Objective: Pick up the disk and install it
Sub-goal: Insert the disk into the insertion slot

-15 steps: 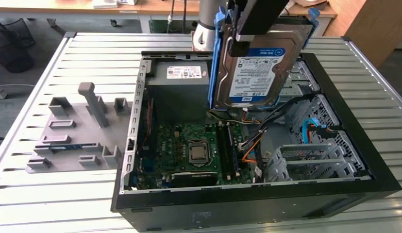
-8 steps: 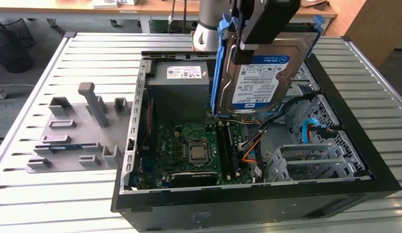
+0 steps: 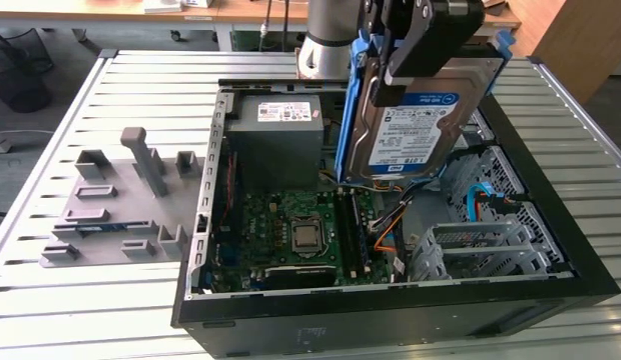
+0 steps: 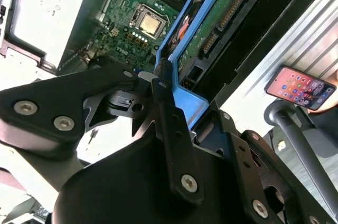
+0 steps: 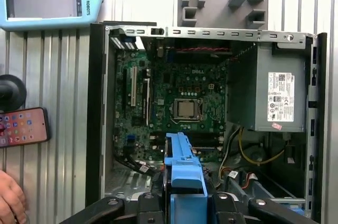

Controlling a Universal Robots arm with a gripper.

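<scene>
**Disk (image 3: 415,124) held on edge above the open case (image 3: 391,304)**

The arm's black two-fingered gripper (image 3: 394,81) is pinching the disk by its upper end. The disk is a flat silver hard drive with a white-and-blue label, framed in a blue plastic bracket. It hangs nearly upright, tilted a little, with its label facing the exterior view. In the second wrist view the gripper's fingers (image 4: 168,109) press against the blue bracket, and the drive's green underside (image 4: 222,18) runs away below them.

Under it lies a black computer tower case on its side, with the cover off. The disk's lower edge hangs over the loose cables, just to the exterior view's right of the green motherboard (image 3: 290,225). The grey power-supply box (image 3: 275,142) sits at the far end of the case, on the exterior view's left of the disk.

On the silver slatted table (image 3: 91,300), to the exterior view's left of the case, sits a grey plastic fixture (image 3: 121,202) with upright posts and slots. In the first wrist view a phone (image 5: 24,126) with a lit screen lies on the table beside the case, with a person's hand (image 5: 10,197) near it.
</scene>
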